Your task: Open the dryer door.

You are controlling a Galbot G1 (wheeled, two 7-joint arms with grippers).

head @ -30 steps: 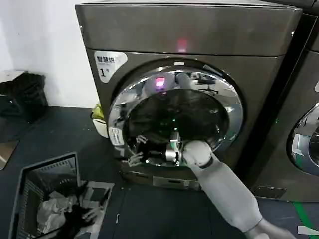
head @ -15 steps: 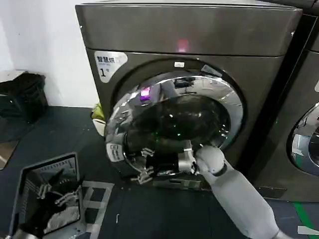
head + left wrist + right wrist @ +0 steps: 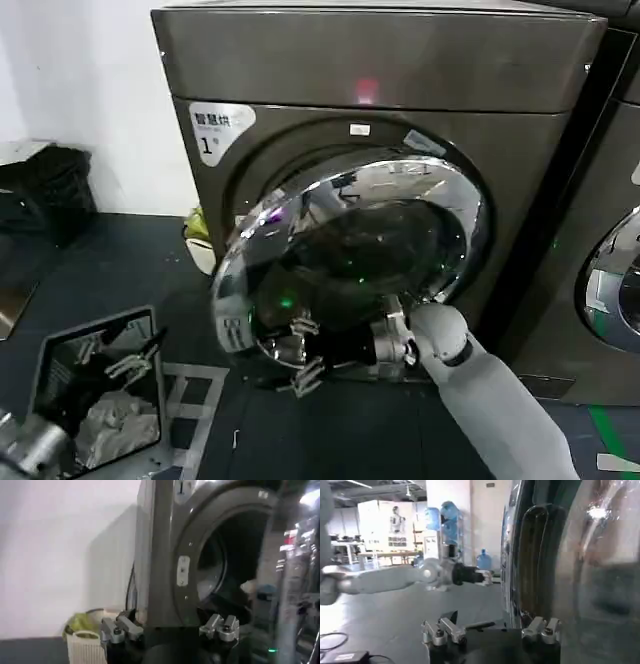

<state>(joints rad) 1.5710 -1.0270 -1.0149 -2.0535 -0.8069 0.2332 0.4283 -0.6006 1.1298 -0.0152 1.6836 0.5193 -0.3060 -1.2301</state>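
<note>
Dryer (image 3: 400, 70) standing against the wall, its door (image 3: 350, 255) swung partway out from the front. Mid-pull, by the look of it. Right hand (image 3: 305, 352) at the door's lower rim, fingers spread, gripping nothing. Next: hooking behind the rim, drawing wider.

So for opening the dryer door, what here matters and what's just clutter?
Job:
chrome-ringed round dark-glass dryer door, ajar
bronze-grey boxy dryer
right gripper, open at the door's lower edge

Clutter:
dark wire laundry basket
neighbouring dark machine
left gripper, open, idle beside the dryer
</note>
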